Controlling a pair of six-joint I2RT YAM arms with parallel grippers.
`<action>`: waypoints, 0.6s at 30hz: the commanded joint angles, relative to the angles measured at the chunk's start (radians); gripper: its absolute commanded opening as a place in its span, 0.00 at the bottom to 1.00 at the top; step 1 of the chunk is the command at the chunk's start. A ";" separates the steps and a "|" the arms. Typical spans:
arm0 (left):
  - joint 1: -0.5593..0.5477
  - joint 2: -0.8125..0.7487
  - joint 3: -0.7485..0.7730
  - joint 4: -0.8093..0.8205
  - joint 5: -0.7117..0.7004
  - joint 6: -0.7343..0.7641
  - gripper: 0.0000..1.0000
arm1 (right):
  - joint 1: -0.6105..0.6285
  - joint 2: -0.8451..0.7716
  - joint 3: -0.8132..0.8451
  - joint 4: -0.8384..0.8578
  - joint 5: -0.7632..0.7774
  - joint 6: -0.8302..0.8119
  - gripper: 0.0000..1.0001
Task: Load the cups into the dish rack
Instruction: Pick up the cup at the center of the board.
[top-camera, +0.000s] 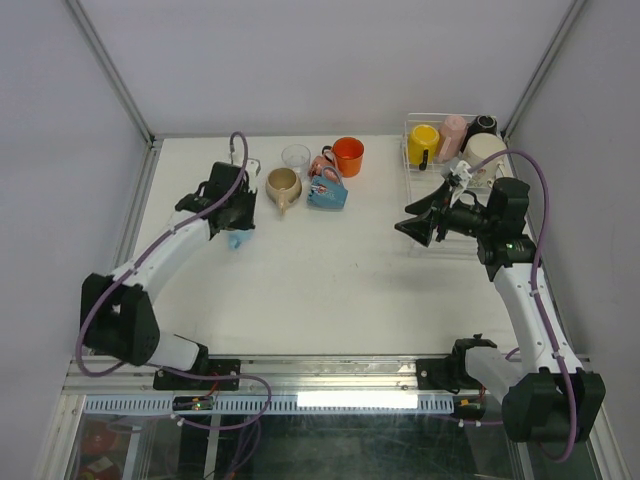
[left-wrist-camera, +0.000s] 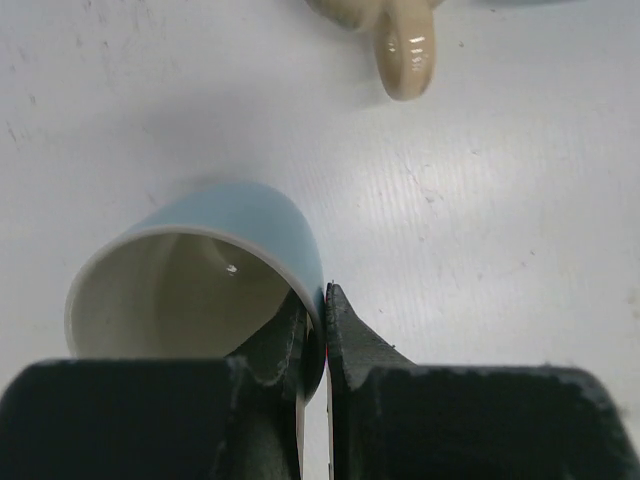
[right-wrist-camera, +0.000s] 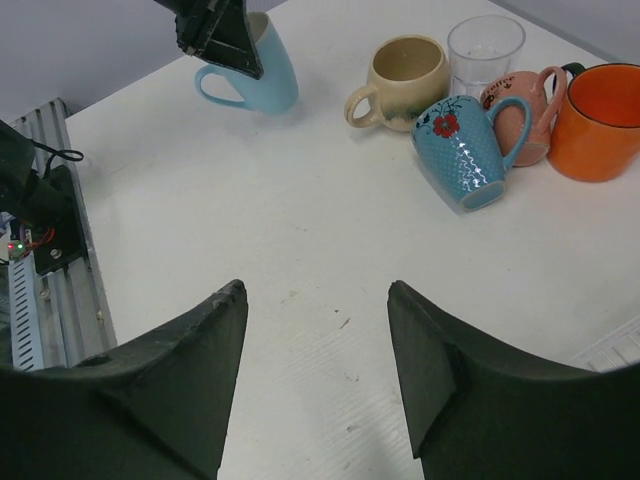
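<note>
Clamped by the left claw (left-wrist-camera: 318, 300), shut on its rim, a tilted pale blue mug (left-wrist-camera: 240, 215) is held near the tabletop's (top-camera: 320, 270) left edge. The right claw (right-wrist-camera: 315, 288) is spread partway, empty, beside the dish rack (top-camera: 408, 150) at the far right corner.

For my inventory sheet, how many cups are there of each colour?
Blue: 2, plain blue mug, flowered blue mug
Pink: 2, loose pink mug, racked pink mug
Yellow mug: 1
Orange mug: 1
Beige mug: 1
White mug: 1
Black mug: 1
Clear glass: 1
Total: 10
</note>
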 joint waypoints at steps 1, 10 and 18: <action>0.010 -0.237 -0.142 0.189 0.114 -0.103 0.00 | 0.004 -0.006 0.009 0.107 -0.097 0.088 0.61; 0.009 -0.598 -0.517 0.582 0.443 -0.401 0.00 | 0.033 0.005 -0.066 0.340 -0.189 0.309 0.61; 0.009 -0.690 -0.784 1.117 0.592 -0.763 0.00 | 0.051 -0.016 -0.141 0.575 -0.217 0.503 0.62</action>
